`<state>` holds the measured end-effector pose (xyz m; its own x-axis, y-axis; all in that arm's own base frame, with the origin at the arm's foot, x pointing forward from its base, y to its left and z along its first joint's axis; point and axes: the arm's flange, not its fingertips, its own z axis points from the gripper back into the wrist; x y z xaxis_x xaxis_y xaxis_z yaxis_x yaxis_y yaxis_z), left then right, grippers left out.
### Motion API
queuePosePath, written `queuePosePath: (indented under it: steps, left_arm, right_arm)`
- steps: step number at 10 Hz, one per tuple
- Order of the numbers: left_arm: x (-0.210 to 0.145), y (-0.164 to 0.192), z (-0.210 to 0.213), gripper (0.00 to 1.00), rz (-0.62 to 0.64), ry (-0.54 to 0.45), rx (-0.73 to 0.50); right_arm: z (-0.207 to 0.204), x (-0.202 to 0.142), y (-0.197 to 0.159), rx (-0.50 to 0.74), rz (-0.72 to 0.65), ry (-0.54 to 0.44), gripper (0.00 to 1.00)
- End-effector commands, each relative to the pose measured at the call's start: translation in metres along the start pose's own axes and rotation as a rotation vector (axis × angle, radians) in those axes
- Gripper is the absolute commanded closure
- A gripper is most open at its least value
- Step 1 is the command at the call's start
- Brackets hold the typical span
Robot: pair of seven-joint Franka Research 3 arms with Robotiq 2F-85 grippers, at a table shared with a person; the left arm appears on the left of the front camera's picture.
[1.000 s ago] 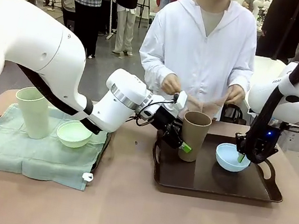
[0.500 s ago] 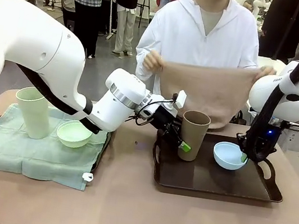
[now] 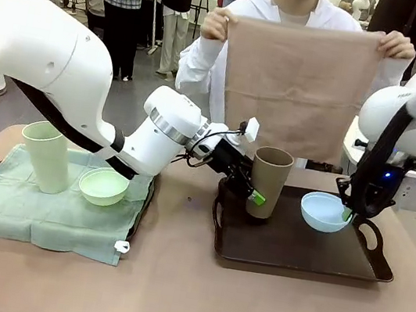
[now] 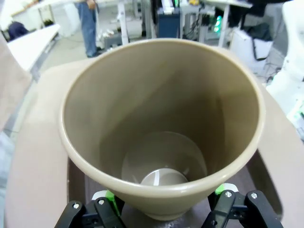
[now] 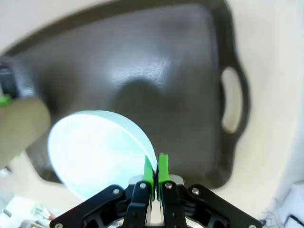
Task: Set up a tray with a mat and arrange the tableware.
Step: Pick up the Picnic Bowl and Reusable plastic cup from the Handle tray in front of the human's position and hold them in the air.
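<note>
Gripping bowl (image 5: 102,152) rim, gripper (image 5: 155,167) pinched

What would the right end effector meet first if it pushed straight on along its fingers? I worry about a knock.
Probably the dark brown plastic tray: the right end effector, pinching the light blue round bowl's rim, points down at the tray floor. Depth is unclear.

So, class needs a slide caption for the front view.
Left hand grips brown cup, right hand lifts blue bowl.
</note>
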<state>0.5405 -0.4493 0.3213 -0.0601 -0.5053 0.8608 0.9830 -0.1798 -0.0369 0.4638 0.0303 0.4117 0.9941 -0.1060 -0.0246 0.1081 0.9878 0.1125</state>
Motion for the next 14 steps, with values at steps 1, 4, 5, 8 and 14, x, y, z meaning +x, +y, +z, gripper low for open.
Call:
queuePosePath:
  steps: [1,4,5,8,14]
  left_arm:
    - [0.033,-0.042,0.032,1.00,0.006,0.028,0.033]
    - [0.090,-0.086,0.059,1.00,-0.090,0.039,0.078]
    - [0.104,-0.101,0.062,1.00,-0.118,0.039,0.106]
    - [0.119,-0.093,0.065,1.00,-0.132,0.042,0.090]
    - [0.119,-0.093,0.065,1.00,-0.132,0.042,0.090]
  right_arm:
    - [0.056,-0.058,0.001,0.051,0.092,-0.022,0.99]
    - [0.115,-0.110,0.003,0.026,0.113,-0.093,0.99]
    - [0.136,-0.124,0.000,0.032,0.110,-0.117,0.99]
    - [0.148,-0.130,0.004,0.029,0.103,-0.124,0.99]
    - [0.148,-0.130,0.004,0.029,0.103,-0.124,0.99]
